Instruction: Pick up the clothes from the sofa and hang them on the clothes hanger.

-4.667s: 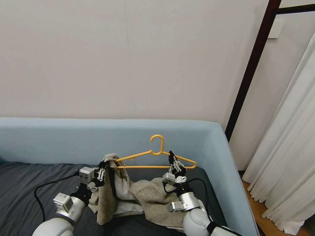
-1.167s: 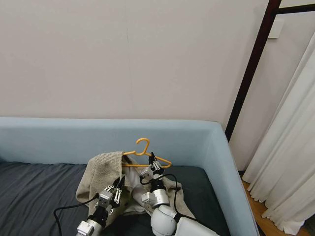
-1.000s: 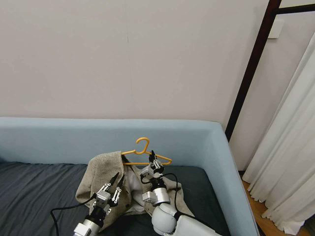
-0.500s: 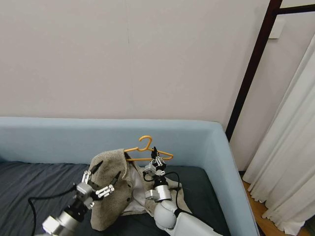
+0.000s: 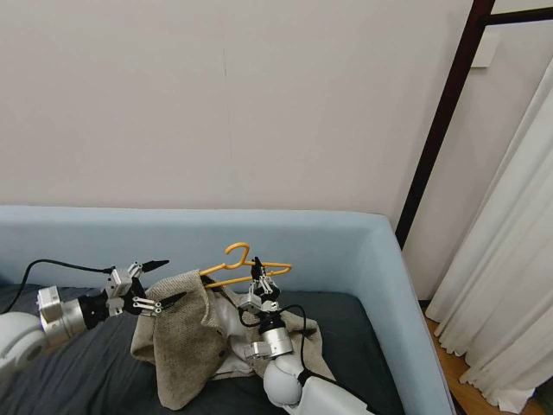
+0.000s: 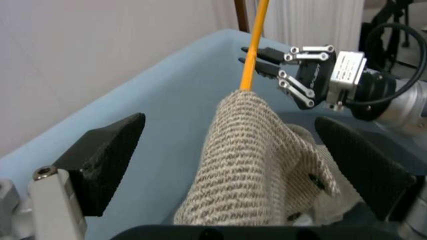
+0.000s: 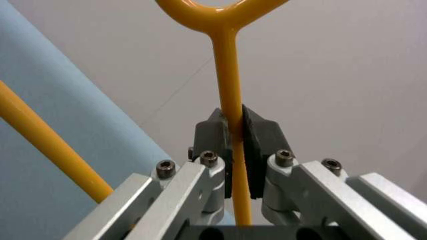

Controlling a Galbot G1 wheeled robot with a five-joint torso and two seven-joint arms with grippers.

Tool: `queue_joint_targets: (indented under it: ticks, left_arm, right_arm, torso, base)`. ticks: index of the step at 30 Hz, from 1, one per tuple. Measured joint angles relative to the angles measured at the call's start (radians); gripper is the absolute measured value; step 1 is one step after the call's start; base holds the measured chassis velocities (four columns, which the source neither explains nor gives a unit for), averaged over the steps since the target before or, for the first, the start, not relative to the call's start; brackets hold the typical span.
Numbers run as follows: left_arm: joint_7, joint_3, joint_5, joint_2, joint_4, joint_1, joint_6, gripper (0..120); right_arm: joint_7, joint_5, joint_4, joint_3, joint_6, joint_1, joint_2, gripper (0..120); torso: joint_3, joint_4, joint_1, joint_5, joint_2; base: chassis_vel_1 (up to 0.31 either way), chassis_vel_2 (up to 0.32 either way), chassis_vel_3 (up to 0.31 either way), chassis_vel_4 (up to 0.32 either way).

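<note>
Your right gripper (image 5: 259, 285): jaws clamped on the orange plastic hanger (image 5: 259, 264), above the light-blue sofa (image 5: 346, 242). The beige knit garment (image 5: 186, 337) drapes the hanger arm at its 9 o'clock. Left gripper (image 5: 164, 281): jaws wide open, empty, beside the knit. It looks limp and stretchy, so grab the shoulder fold.

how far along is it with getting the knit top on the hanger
Done: one side of the knit garment is draped over one end of the orange hanger. In hand: the right gripper is shut on the hanger, holding it above the sofa; the left gripper is open beside the garment. Left: the hanger's other end is bare.
</note>
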Motion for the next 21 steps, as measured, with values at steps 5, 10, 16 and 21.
queue_joint_targets:
  ticks: [5, 10, 16, 21]
  left_arm:
    - [0.066, 0.117, 0.008, -0.019, 0.048, -0.123, 0.022, 100]
    - [0.118, 0.297, 0.03, -0.075, 0.113, -0.3, 0.042, 95]
    - [0.177, 0.364, 0.093, -0.123, 0.172, -0.404, 0.06, 77]
    - [0.182, 0.37, 0.12, -0.132, 0.184, -0.421, 0.063, 57]
  right_arm:
    - [-0.002, -0.018, 0.0, 0.009, 0.015, -0.009, -0.006, 5]
    - [-0.005, -0.045, 0.014, 0.019, 0.033, -0.019, -0.013, 5]
    - [-0.005, -0.057, 0.029, 0.022, 0.035, -0.021, -0.017, 5]
    - [-0.006, -0.062, 0.032, 0.023, 0.04, -0.017, -0.017, 5]
  torso:
    - [0.0, 0.0002, 0.0, 0.0001, 0.0]
    - [0.0, -0.0002, 0.0, 0.0001, 0.0]
    - [0.0, -0.0002, 0.0, 0.0003, 0.0]
    - [0.0, 0.0001, 0.0, 0.0003, 0.0]
  base:
    - [0.0, 0.0, 0.0, 0.0]
    - [0.0, 0.0, 0.0, 0.0]
    - [0.0, 0.0, 0.0, 0.0]
    - [0.0, 0.0, 0.0, 0.0]
